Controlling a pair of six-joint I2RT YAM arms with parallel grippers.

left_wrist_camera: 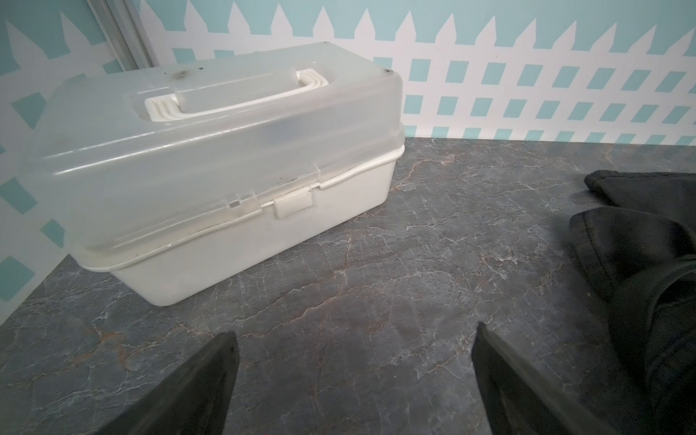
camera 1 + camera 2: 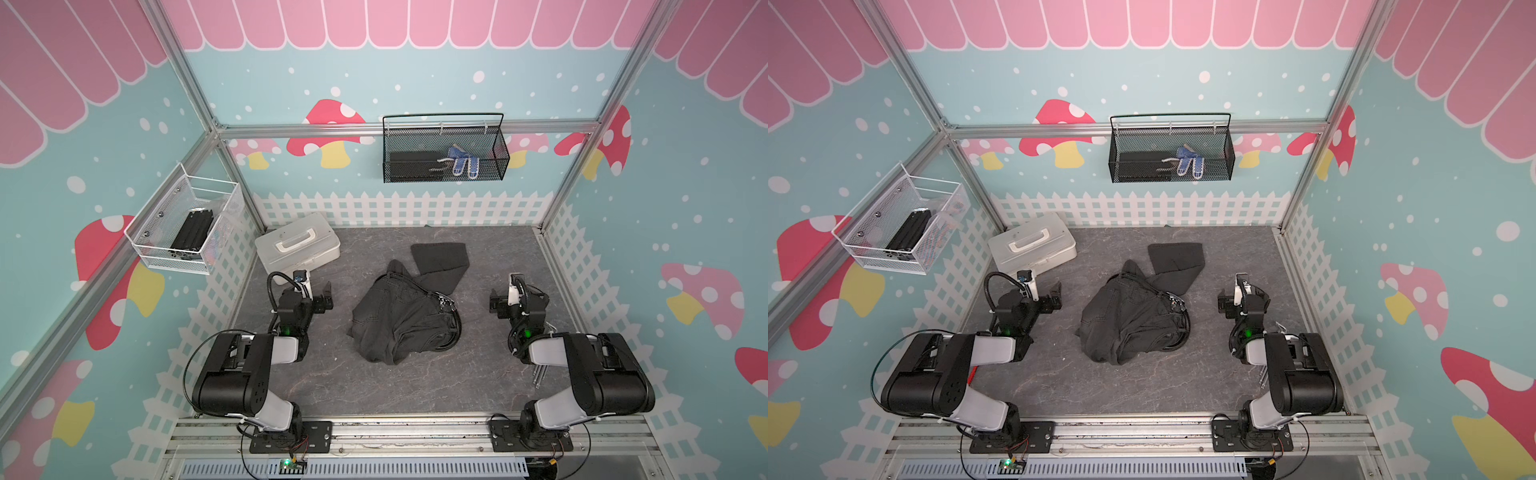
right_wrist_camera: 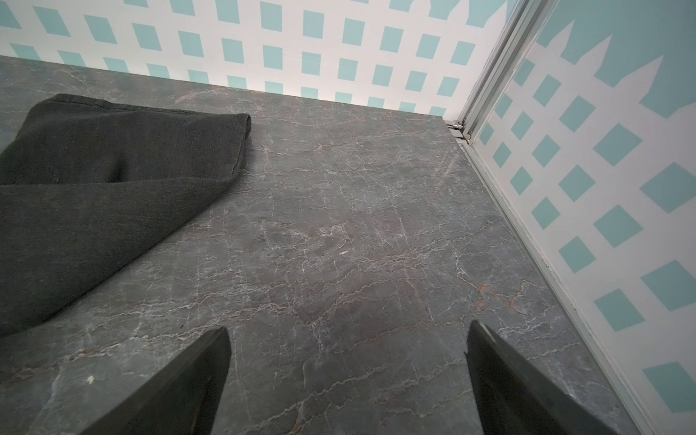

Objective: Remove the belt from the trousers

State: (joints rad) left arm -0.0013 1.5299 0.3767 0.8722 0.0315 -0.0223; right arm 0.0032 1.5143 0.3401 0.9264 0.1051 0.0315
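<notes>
Two grippers are seen parked on either side of a crumpled pair of trousers [image 2: 395, 320] on the grey tabletop [image 2: 374, 386], with nothing held in either. The left gripper [image 2: 329, 297] is poised beside the heap, its jaws spread wide over bare tabletop. The right gripper [image 2: 493, 305] is held just as wide and just as empty, with only a folded trouser leg [image 3: 94, 180] caught at the edge of its wrist view.

The belt [image 2: 456, 328] appears to be threaded through the waistband, on the side of the heap turned toward the right arm. There a black loop of strap bulges out of the denim, and the silver buckle [image 2: 444, 300] is seen glinting just beyond it in both top views. That placement is judged to favour the right arm for the first pull, the buckle end being the most exposed part. The left arm is judged well set to pin the cloth so that it is not dragged along. Whether the buckle is fastened cannot be told.

A white lidded box [image 2: 297, 245] is seen closed in the far left corner, apart from the garment. The task is judged not yet begun.
</notes>
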